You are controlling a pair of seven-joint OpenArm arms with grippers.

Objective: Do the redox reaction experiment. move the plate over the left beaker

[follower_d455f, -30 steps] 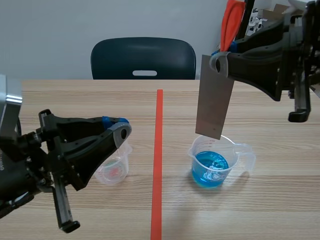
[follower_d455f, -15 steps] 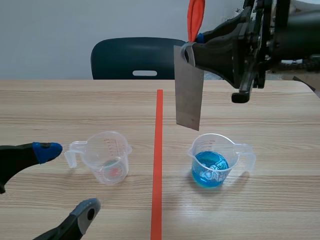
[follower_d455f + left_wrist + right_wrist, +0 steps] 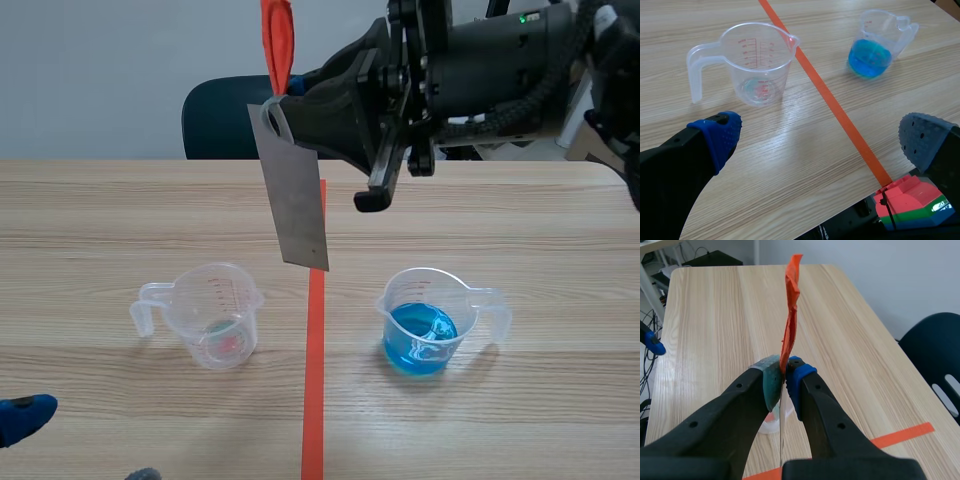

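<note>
Between right gripper's (image 3: 282,108) clenched jaws hung grey metal plate (image 3: 295,200), short of clear left beaker (image 3: 215,312). Step looked like carry-over; next move called for leftward shift until plate was above beaker mouth. Left gripper (image 3: 820,137) gaped, holding nothing.

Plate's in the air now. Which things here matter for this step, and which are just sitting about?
In the job:
- plate, hanging from the right hand
- left beaker, clear and almost empty

Just sitting about:
- beaker of blue liquid
- left hand, open, holding nothing
- chair at the far side
</note>
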